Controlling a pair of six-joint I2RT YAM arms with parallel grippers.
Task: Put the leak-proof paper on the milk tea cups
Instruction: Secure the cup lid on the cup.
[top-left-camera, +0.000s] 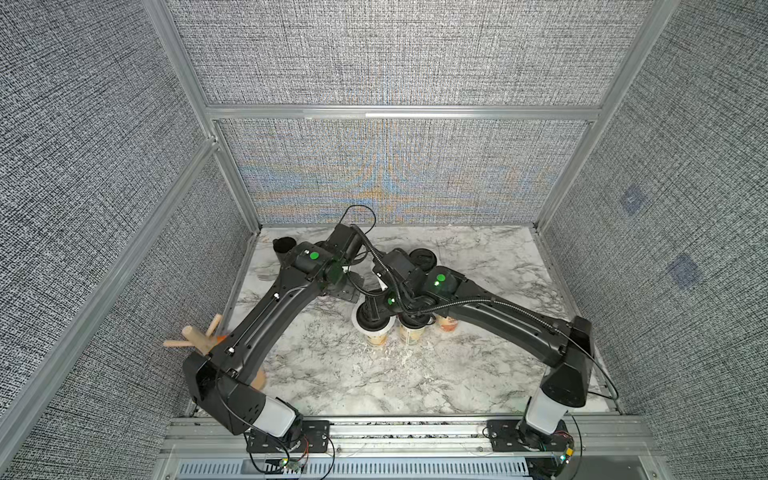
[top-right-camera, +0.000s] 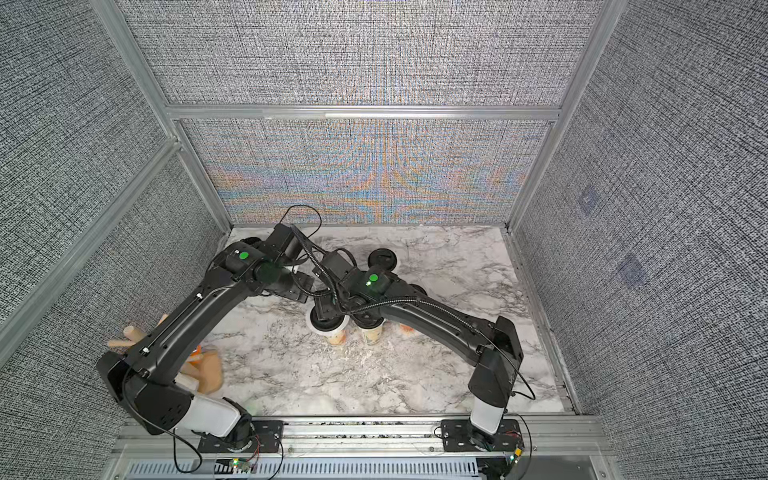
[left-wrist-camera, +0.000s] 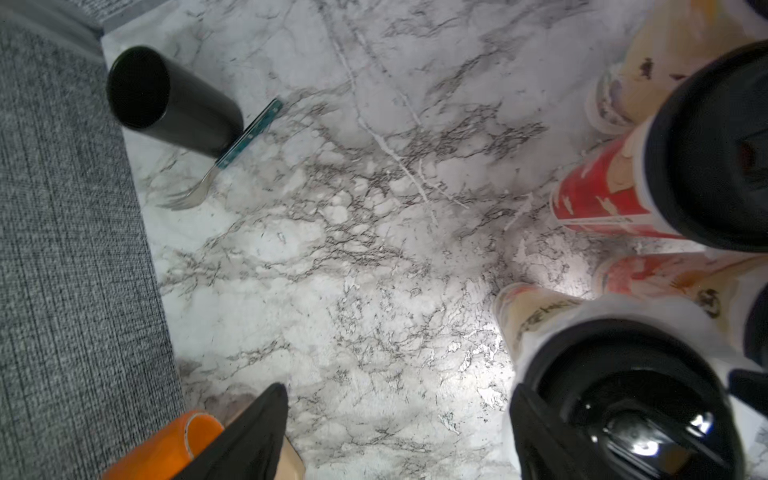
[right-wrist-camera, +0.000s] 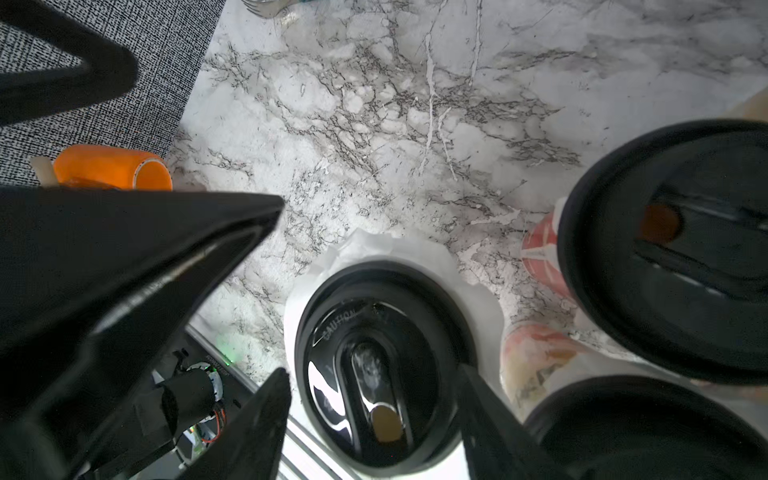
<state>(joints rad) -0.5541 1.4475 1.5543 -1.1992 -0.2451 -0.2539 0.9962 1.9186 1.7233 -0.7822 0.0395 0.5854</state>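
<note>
Several milk tea cups stand in a cluster at mid-table; in both top views I see three printed ones (top-left-camera: 377, 336) (top-left-camera: 411, 332) (top-left-camera: 448, 323) (top-right-camera: 336, 335). In the right wrist view a cup carries a black lid (right-wrist-camera: 382, 357), with the white, frilled leak-proof paper (right-wrist-camera: 374, 245) sticking out all round beneath it. My right gripper (right-wrist-camera: 374, 370) hangs over that lid, jaws open on either side of its rim. More lidded cups (right-wrist-camera: 665, 249) stand beside it. My left gripper (left-wrist-camera: 399, 390) is open over bare marble just left of the cluster, holding nothing.
A short black mug (left-wrist-camera: 166, 104) and a fork (left-wrist-camera: 195, 191) sit at the back left by the wall. A black-lidded cup stands behind the other cups. An orange cup (left-wrist-camera: 174, 440) and a wooden peg stand (top-left-camera: 199, 334) are at the left edge.
</note>
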